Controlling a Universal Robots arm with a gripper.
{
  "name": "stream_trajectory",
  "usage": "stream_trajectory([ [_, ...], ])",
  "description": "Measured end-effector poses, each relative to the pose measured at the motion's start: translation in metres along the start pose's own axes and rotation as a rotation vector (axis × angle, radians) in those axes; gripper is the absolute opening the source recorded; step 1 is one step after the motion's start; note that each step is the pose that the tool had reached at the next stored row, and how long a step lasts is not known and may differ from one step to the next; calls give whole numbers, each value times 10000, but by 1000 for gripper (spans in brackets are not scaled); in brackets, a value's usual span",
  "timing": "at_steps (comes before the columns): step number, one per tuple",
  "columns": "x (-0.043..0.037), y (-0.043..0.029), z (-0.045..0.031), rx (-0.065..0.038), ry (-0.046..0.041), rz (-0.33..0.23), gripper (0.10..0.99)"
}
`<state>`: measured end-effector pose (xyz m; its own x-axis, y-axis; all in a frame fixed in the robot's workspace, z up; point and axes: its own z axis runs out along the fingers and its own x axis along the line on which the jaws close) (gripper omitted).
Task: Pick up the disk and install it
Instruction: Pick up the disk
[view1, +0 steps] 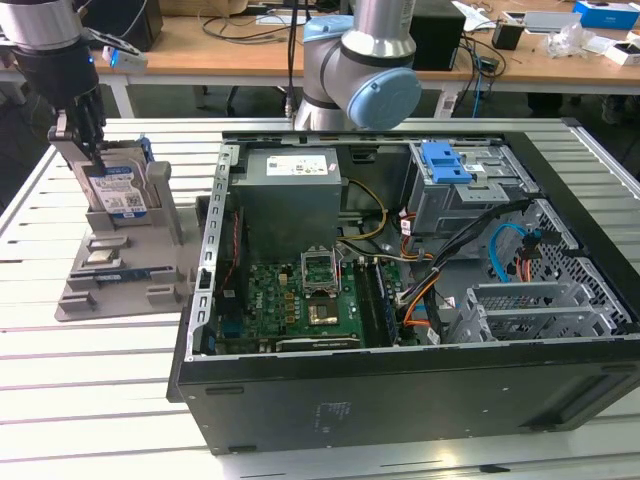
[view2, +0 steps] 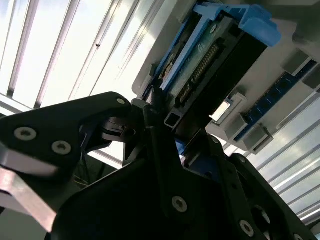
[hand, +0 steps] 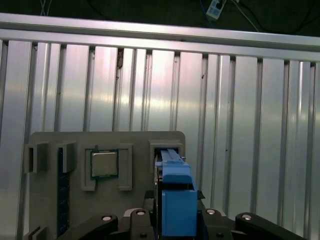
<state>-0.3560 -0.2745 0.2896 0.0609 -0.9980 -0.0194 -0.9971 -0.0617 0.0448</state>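
Gripper: the black two-finger gripper (view1: 91, 148) hangs well outside the computer case (view1: 400, 400), off the case's end on the exterior view's left, directly above the disk (view1: 121, 192).
Gripper state: closing on the disk. In the second wrist view a fingertip (view2: 165, 119) lies beside the disk's narrow edge. In the first wrist view the blue carrier bracket (hand: 176, 200) sits between the black finger links.
Disk: silver hard drive with a white-and-blue label and a blue bracket along its edges. It stands upright on edge, outside the case.
Disk seat: the disk's lower end rests in a slot of the grey parts fixture (view1: 150, 292). The fixture lies flat just beside the case's end on the exterior view's left.
Fixture contents: a square processor chip (hand: 104, 164) lies in a pocket beside the disk's slot, and a blue memory module (hand: 63, 192) lies in a further slot.
Computer case: black tower lying on its side, side panel off, interior exposed.
Power supply: grey box with a white sticker (view1: 290, 185), inside the case at its far corner on the exterior view's left.
Motherboard: green board (view1: 300, 300), on the case floor, nearer the camera than the power supply.
Drive cage: grey metal cage with a blue plastic latch (view1: 445, 162) on top, inside the case along its far wall.
Arm base: grey joint with a blue cap (view1: 365, 70), just behind the case's far wall.
Table: slatted aluminium surface (view1: 80, 400), carrying the case and the fixture.
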Motion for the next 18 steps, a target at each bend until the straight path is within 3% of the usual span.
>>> stream_trajectory([
  [18, -1, 0, -13, 1, 1, 20, 369],
])
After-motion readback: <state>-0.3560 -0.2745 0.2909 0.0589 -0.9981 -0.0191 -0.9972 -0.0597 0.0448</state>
